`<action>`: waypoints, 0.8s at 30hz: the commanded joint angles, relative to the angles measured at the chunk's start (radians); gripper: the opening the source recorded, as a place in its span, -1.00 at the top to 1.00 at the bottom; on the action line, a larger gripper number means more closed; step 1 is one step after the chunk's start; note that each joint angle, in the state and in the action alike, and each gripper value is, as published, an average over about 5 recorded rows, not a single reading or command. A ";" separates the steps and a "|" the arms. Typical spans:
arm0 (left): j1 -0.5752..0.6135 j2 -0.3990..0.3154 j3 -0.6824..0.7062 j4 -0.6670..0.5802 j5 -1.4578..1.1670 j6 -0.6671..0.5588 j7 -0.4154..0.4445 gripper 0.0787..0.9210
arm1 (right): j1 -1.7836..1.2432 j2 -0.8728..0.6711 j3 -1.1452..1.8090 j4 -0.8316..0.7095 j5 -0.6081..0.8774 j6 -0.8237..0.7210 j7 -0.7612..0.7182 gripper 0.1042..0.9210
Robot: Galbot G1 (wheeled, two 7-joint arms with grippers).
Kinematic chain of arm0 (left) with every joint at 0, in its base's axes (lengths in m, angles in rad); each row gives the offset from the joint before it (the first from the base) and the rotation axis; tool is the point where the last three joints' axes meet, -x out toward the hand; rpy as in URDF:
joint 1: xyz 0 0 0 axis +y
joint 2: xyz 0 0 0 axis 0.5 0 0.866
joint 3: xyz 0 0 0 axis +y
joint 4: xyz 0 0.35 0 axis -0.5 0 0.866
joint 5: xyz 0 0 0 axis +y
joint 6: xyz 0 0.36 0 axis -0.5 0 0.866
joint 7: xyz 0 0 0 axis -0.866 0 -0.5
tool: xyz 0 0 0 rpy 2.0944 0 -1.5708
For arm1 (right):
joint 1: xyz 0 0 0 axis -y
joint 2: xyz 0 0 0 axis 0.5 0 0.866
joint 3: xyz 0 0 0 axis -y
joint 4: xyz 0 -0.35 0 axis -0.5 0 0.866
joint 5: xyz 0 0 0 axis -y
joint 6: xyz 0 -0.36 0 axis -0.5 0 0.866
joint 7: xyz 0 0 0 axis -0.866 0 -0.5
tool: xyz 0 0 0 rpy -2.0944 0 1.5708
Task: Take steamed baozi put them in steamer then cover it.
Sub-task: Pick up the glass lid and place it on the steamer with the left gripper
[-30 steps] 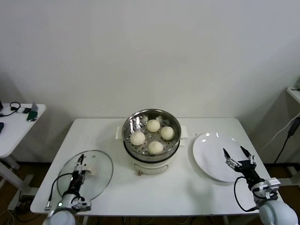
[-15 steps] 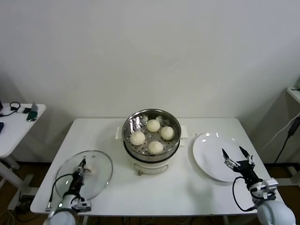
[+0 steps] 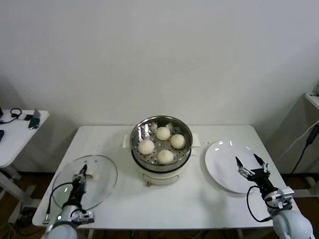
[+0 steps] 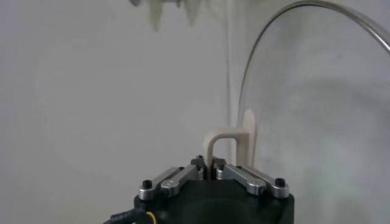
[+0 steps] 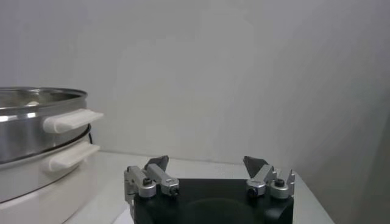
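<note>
We see the left gripper (image 3: 82, 174) pinching the pale handle (image 4: 231, 145) of the cover (image 3: 84, 181) at the near left of the white table (image 3: 199, 191). The steamer (image 3: 161, 144) sits in the middle, close to the cover, with four steamed baozi (image 3: 166, 157) inside. The right gripper (image 3: 250, 165) hangs spread wide over the white plate (image 3: 222, 164) on the right. A plain white wall (image 3: 159, 55) stands behind.
</note>
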 commanded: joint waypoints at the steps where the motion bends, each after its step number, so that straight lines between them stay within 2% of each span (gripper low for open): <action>1: 0.098 0.092 0.021 -0.347 -0.042 0.289 0.007 0.84 | 0.033 -0.006 -0.016 -0.019 -0.008 0.004 0.003 -0.76; 9: 0.101 0.215 0.065 -0.508 -0.107 0.445 0.060 0.84 | 0.073 -0.017 -0.053 -0.044 -0.022 0.008 0.003 -0.76; 16: -0.043 0.308 0.212 -0.521 -0.123 0.553 0.120 0.84 | 0.128 -0.022 -0.104 -0.079 -0.042 0.011 0.004 -0.76; 19: -0.143 0.314 0.300 -0.515 -0.099 0.594 0.175 0.84 | 0.141 -0.012 -0.122 -0.098 -0.065 0.017 0.004 -0.76; 24: -0.272 0.251 0.436 -0.486 -0.029 0.648 0.278 0.84 | 0.161 0.003 -0.139 -0.131 -0.083 0.027 0.000 -0.76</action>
